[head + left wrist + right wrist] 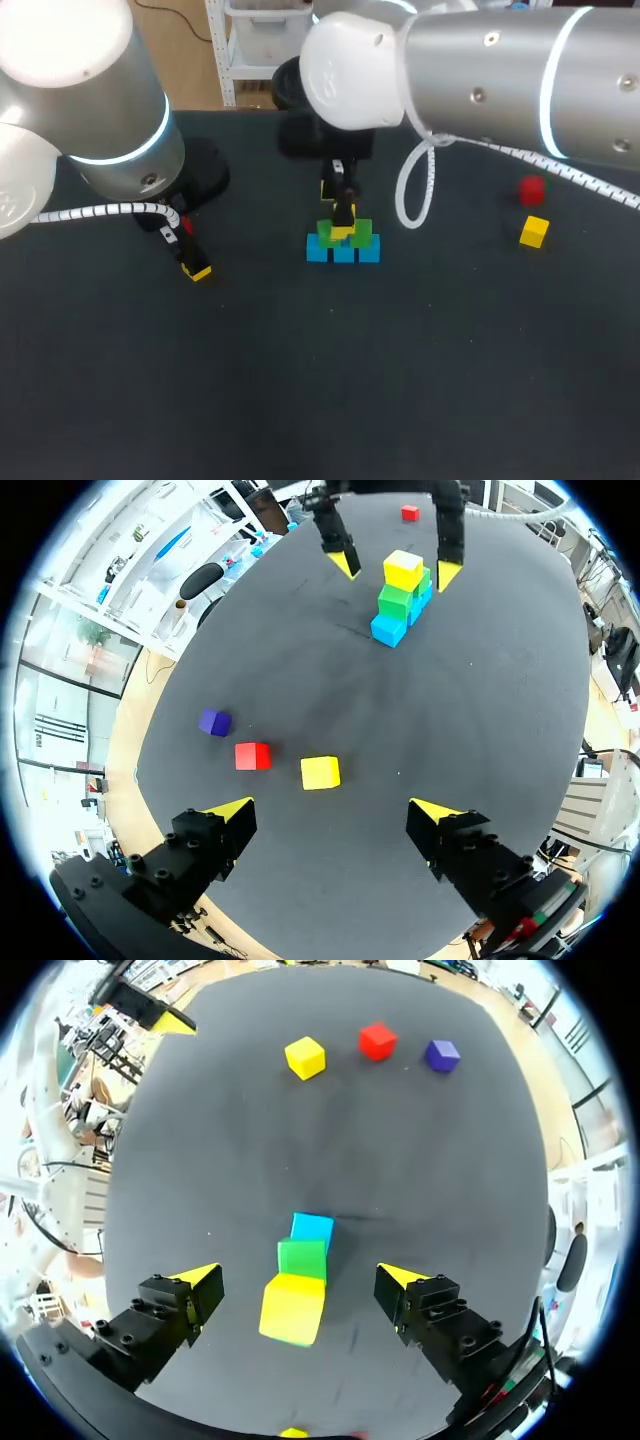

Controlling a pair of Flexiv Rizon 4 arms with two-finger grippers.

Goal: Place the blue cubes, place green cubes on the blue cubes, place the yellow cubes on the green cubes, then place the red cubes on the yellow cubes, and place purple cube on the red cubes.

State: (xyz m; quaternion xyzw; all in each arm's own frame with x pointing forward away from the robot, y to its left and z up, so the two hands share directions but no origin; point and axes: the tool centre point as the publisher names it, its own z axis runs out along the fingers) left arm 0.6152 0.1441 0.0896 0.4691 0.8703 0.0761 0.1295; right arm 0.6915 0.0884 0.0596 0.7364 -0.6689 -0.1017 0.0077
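- Yellow cube (pixel 320 772) lies loose just ahead of my left gripper (pixel 330 808), whose fingers are apart; that arm is nearer.
- My right gripper (pixel 297 1275) hangs spread over the stack (pixel 302 1257).

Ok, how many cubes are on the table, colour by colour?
Blue cubes: 3
Green cubes: 2
Yellow cubes: 3
Red cubes: 2
Purple cube: 1
Total: 11
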